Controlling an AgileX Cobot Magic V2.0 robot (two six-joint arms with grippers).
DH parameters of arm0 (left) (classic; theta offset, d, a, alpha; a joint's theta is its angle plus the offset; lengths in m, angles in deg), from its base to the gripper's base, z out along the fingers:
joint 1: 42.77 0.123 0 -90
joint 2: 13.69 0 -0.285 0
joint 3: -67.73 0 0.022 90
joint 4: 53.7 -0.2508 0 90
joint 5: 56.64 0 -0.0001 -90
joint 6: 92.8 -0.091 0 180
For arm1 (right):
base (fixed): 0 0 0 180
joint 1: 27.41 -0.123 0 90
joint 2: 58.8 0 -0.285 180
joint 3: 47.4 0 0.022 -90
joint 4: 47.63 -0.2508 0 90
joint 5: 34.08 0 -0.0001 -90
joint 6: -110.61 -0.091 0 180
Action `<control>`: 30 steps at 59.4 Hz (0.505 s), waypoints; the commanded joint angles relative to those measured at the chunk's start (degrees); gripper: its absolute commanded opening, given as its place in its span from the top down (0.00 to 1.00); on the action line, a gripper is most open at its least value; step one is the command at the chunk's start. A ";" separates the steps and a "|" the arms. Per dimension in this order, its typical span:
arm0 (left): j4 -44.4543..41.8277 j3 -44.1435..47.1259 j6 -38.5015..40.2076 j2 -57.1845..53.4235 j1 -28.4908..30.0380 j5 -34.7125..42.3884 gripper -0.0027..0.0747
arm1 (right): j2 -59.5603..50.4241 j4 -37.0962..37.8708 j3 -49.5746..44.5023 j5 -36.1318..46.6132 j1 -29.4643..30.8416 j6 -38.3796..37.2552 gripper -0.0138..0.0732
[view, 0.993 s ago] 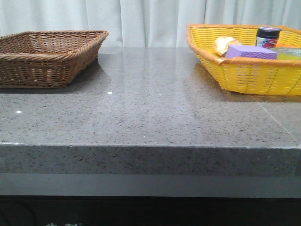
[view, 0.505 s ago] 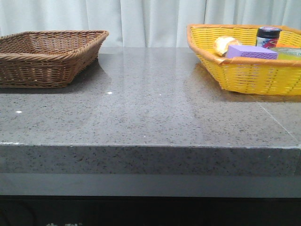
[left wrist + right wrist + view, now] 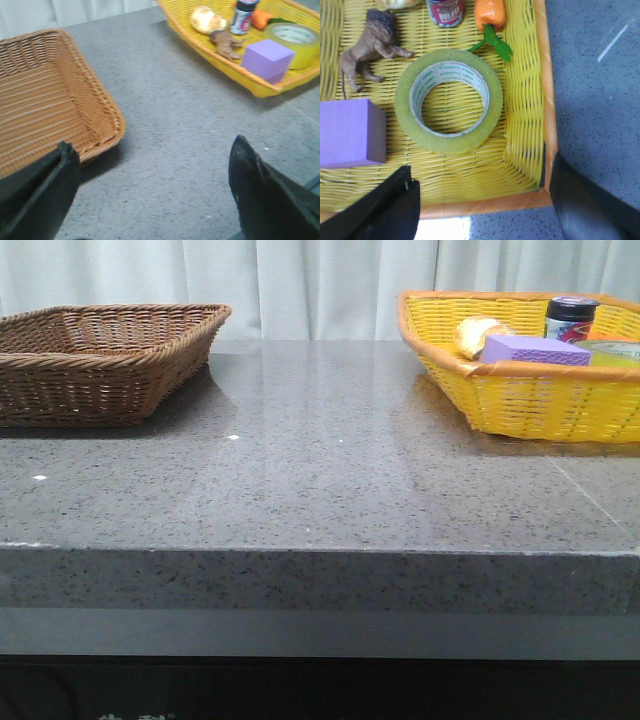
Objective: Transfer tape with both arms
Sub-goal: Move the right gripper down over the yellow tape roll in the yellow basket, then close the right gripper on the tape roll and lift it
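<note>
In the front view, a brown wicker basket (image 3: pixel 105 358) is seen upper left and a yellow woven basket (image 3: pixel 530 400) upper right. In the left wrist view, the left gripper (image 3: pixel 155 192) is spread apart, holding nothing. In the right wrist view, the translucent yellow tape roll (image 3: pixel 448 100) lies centre frame inside the yellow basket, beside a purple sponge block (image 3: pixel 350 132); the right gripper (image 3: pixel 485 210) is spread wide.
</note>
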 commanded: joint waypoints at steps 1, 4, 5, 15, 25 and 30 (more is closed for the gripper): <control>0.28 -2.17 -0.07 0.00 -1.68 4.70 0.19 | 3.41 0.29 6.99 -1.46 0.34 1.44 0.21; 0.28 -2.17 -0.07 0.00 -1.80 4.70 0.19 | 6.45 0.24 9.55 -3.46 0.34 2.05 0.21; 0.28 -2.17 -0.07 0.00 -1.80 4.70 0.19 | 7.21 0.24 10.62 -3.96 0.34 2.26 0.21; 0.28 -2.17 -0.07 0.00 -1.80 4.60 0.19 | 15.63 -0.05 18.01 -9.47 0.34 4.25 0.21; 0.28 -2.17 -0.07 0.00 -1.80 4.60 0.19 | 22.26 -0.11 23.19 -12.71 0.34 5.67 0.21; 0.28 -2.17 -0.07 0.00 -1.80 4.60 0.19 | 24.95 -0.16 25.25 -13.38 0.34 5.82 0.21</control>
